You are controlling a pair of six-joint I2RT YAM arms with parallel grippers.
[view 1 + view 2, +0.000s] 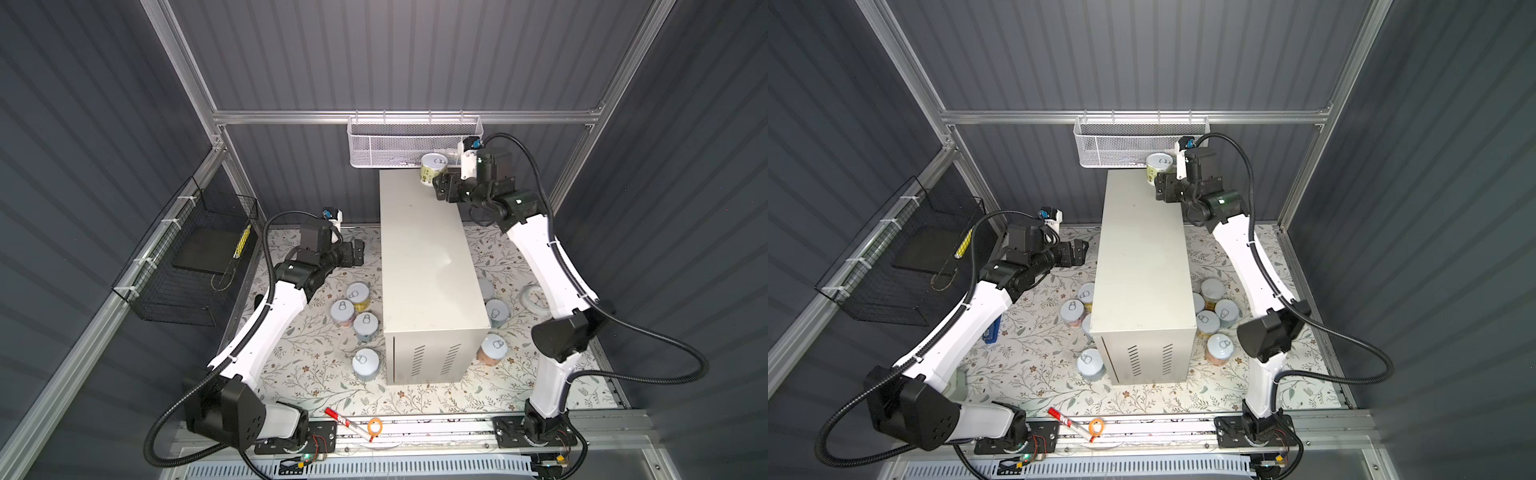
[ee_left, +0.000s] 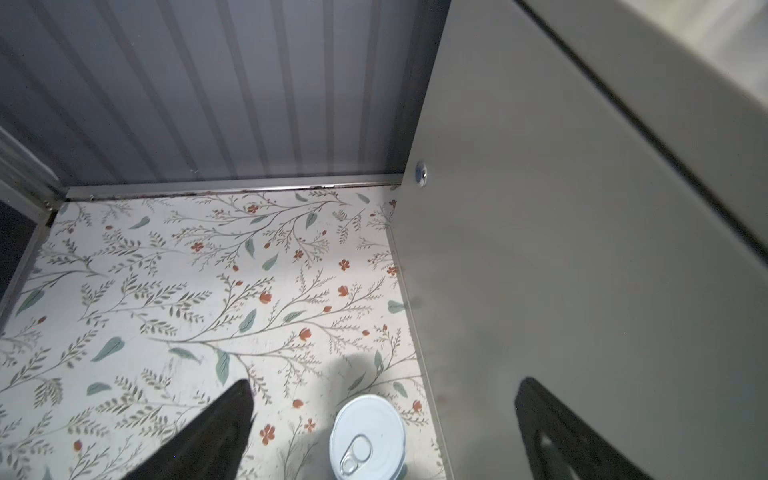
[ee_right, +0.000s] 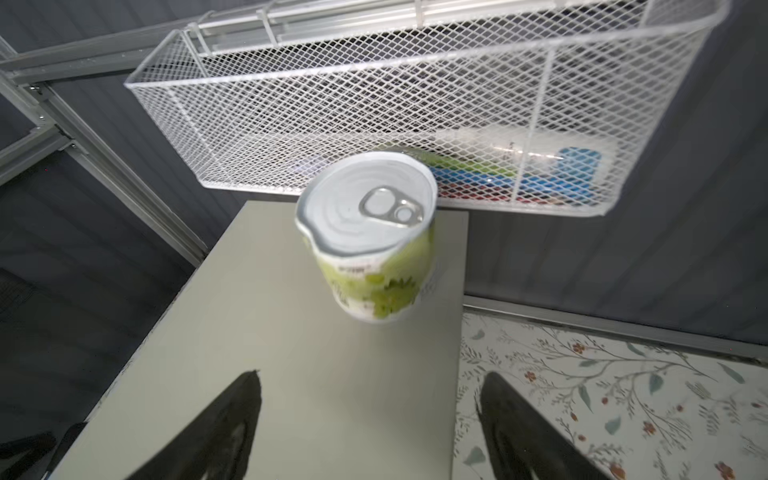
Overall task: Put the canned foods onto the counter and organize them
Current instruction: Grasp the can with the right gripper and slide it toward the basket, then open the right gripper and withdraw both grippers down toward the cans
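The green-labelled can [image 1: 433,168] stands lid up on the far right corner of the cream metal box [image 1: 419,257], just in front of the white mesh basket [image 1: 411,141] that hangs from the back rail. In my right wrist view the can [image 3: 370,237] is smeared with blur, so I cannot tell whether it sits quite flat.

My right jaws stand wide just beside the can, over the same corner of the box. The two dark fingers [image 3: 232,424] are spread apart with only bare box top between them, and neither touches the can. I hold nothing on this side.

The other cans are down on the floral table [image 1: 316,374]. Four [image 1: 365,363] stand left of the box, one of them with a yellow label. In a top view five more [image 1: 1220,348] are bunched close against its right side.

My left jaws hang high over the floral table, near the box's long left wall and towards the back. They are also wide and hold nothing. In my left wrist view the fingers [image 2: 216,432] are far apart, and below them one pale-lidded can [image 2: 368,436] stands on the table just beside the box wall.

A white disc [image 1: 534,297] lies on the table near my right arm. A red marker [image 1: 347,423] and an orange ring [image 1: 375,427] lie at the front edge.
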